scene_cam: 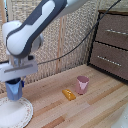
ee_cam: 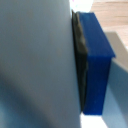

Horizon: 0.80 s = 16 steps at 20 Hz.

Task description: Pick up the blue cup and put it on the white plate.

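- I hold the blue cup (scene_cam: 13,90) clamped in the tool (scene_cam: 14,86), suspended over the white plate (scene_cam: 6,119) at the surface's near corner on the exterior view's left.
- The cup hangs upright, base close above the plate; whether it touches the plate I cannot tell.
- In the wrist view a blue finger pad (ee_cam: 96,60) presses flat against the cup's pale wall (ee_cam: 35,65), which fills most of the frame, so the grip looks firm and side-on.
- I judge the carry all but done: what remains is lowering, then letting go.
- The pink cup (scene_cam: 82,84) and a small orange object (scene_cam: 68,94) stand well apart toward mid-surface, clear of the drop zone.
- A wooden drawer unit (scene_cam: 113,45) flanks the surface's far edge on the exterior view's right.
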### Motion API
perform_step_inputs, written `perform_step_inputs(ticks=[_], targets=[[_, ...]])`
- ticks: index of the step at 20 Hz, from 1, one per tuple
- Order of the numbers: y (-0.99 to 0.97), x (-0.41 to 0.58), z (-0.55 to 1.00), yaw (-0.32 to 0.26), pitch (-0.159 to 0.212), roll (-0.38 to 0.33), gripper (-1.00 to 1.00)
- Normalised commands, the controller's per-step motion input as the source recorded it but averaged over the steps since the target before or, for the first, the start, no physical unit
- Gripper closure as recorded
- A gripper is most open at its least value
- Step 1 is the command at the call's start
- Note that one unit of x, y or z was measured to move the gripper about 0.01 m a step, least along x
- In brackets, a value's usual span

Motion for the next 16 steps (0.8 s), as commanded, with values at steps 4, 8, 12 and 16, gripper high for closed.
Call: perform_step_inputs(ticks=[4, 8, 12, 16], targets=[[0.20, 0.278, -0.35, 0.022, -0.059, -0.122, 1.00], [0.24, 0.341, -0.13, 0.000, -0.100, -0.038, 1.00], [0.33, 0.235, 0.01, 0.000, -0.097, -0.001, -1.00], [0.04, 0.119, 0.39, 0.017, -0.033, -0.010, -1.00]])
